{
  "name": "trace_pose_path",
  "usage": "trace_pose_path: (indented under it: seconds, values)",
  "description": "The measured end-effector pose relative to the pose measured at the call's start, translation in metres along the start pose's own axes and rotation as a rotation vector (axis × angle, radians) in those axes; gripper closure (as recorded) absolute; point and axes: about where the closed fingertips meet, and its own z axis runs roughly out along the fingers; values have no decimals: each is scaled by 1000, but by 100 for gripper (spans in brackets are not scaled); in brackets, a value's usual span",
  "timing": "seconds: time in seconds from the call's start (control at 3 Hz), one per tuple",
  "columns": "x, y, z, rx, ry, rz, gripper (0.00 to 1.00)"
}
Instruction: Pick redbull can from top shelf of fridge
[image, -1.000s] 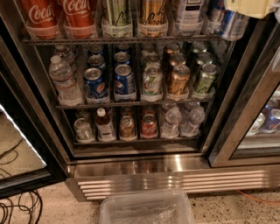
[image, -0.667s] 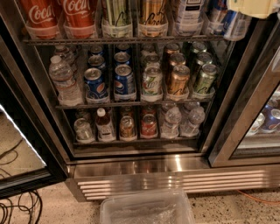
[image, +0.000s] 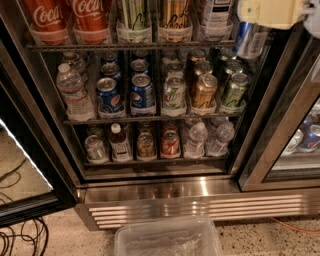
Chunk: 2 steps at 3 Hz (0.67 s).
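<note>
The fridge (image: 160, 192) stands open with its steel grille at the bottom. The top shelf (image: 125, 46) is the highest wire rack, fronted by clear trays. It holds red Coca-Cola cans, a green and a gold can, and a white-labelled can. The redbull can (image: 248, 41), blue and silver, is held in my gripper in front of the shelf's right end, its upper part hidden. My gripper (image: 272, 12), a cream-coloured block, is at the top right edge, directly over that can and covering its top.
The middle rack holds a water bottle (image: 74, 92), Pepsi cans (image: 142, 92) and green and gold cans. The lowest rack holds small cans and bottles. A clear plastic bin (image: 167, 240) lies on the floor in front. Cables (image: 20, 242) lie at the lower left. A second cooler door (image: 295, 125) stands on the right.
My gripper has shifted a little to the left at the top right, and the redbull can has moved with it. The shelves and other drinks have not moved.
</note>
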Motion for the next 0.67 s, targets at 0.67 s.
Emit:
trace_pose_path:
  seconds: [0.67]
  values:
    - [3,64,-11,-185,81,9,100]
